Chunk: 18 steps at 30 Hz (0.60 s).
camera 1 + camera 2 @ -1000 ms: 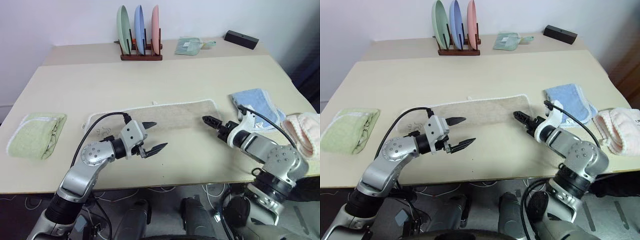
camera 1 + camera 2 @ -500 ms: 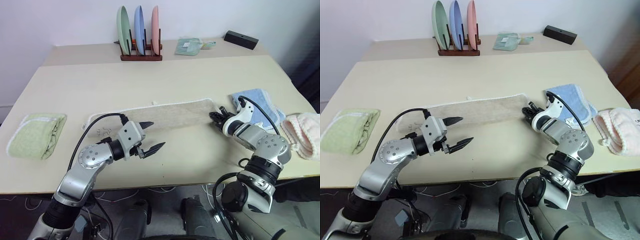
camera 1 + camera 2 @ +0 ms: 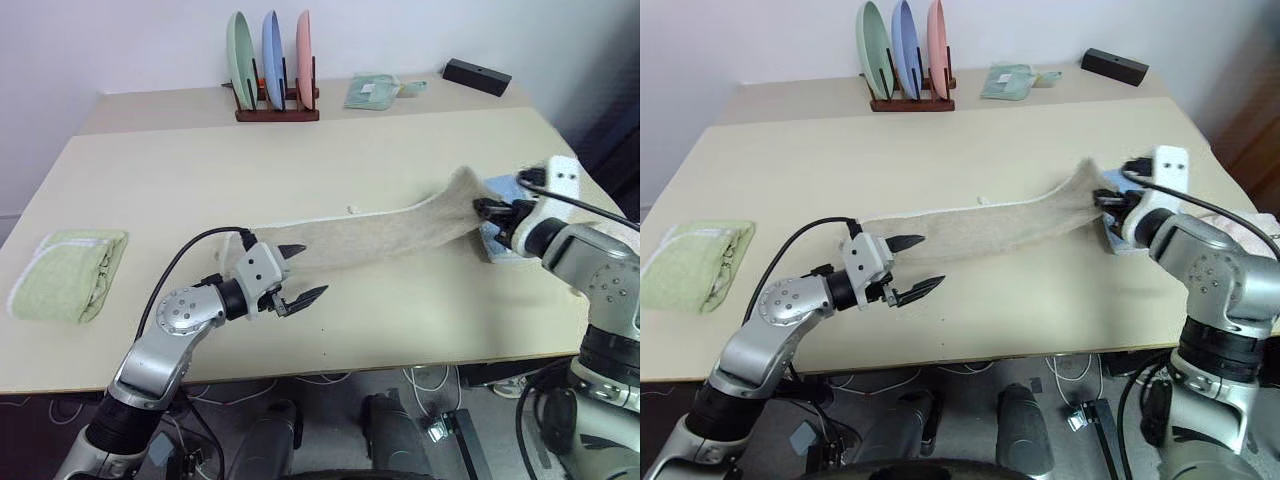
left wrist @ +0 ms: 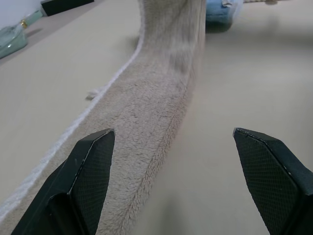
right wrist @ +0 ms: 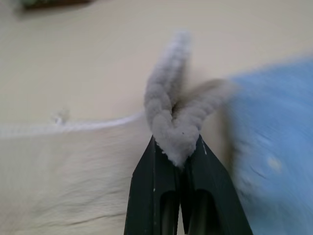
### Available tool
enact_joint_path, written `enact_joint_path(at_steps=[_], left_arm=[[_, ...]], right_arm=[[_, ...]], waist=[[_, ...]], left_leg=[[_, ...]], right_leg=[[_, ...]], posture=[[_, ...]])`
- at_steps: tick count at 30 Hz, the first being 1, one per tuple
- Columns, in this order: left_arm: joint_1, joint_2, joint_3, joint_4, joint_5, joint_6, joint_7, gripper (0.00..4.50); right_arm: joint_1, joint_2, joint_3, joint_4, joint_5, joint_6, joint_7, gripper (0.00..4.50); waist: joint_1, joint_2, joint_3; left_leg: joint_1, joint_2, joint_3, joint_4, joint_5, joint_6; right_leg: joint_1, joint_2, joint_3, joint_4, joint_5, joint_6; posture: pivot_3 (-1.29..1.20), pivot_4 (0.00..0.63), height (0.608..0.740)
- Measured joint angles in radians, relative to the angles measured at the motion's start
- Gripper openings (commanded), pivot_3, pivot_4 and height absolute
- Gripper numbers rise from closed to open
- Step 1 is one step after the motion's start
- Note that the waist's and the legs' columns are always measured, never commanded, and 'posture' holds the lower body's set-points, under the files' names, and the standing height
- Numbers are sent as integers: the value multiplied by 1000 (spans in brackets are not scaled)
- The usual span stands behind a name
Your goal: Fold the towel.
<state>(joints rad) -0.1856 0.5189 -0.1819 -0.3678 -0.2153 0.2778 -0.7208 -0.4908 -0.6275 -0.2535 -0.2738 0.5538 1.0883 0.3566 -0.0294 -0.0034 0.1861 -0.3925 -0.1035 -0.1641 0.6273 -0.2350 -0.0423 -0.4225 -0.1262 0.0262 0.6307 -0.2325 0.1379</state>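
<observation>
The beige towel point(image 3: 380, 232) lies as a long folded strip across the table, its right end lifted off the surface. My right gripper point(image 3: 487, 209) is shut on that raised end, and the right wrist view shows the pinched towel point(image 5: 172, 122) bunched between the black fingers point(image 5: 146, 181). My left gripper point(image 3: 298, 272) hovers open over the towel's left end, holding nothing. In the left wrist view the towel point(image 4: 151, 112) runs away between its spread fingertips point(image 4: 88, 161).
A light green folded towel point(image 3: 62, 272) sits at the table's left edge. A light blue folded towel point(image 3: 500, 215) lies just under the right gripper. A plate rack point(image 3: 270, 75), a green plastic dustpan and a black box point(image 3: 480, 75) line the back.
My right gripper shut on the towel's right end and lifted it up and to the right, stretching the strip. The left gripper stayed in place.
</observation>
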Motion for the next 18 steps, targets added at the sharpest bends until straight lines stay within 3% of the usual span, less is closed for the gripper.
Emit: enact_joint_path(at_steps=[4,9,16,18], left_arm=[[-11,-2,0,3,9,-4,-3,3970],[-3,-8,-2,1,12,-2,3,3970],[19,-8,-1,-33,13,12,17,3970],[24,-7,-1,-42,16,18,24,3970]], right_arm=[[16,-77,274,-93,-96,-158,142,57],[13,-45,439,-48,-200,-251,173,57],[12,15,522,52,-303,-316,184,57],[12,23,522,56,-309,-319,199,600]], waist=[[12,-1,0],[20,-3,1],[18,-3,1],[18,-3,1]], left_leg=[[-1,0,0,1,0,0],[-1,0,-1,2,0,0],[-1,0,-1,1,0,0],[-1,0,-1,1,0,0]], right_leg=[[0,0,0,-1,0,0],[0,0,0,-1,0,0],[0,0,0,-1,0,0],[0,0,0,-1,0,0]], posture=[[0,150,738],[0,150,738],[0,150,738],[0,150,738]])
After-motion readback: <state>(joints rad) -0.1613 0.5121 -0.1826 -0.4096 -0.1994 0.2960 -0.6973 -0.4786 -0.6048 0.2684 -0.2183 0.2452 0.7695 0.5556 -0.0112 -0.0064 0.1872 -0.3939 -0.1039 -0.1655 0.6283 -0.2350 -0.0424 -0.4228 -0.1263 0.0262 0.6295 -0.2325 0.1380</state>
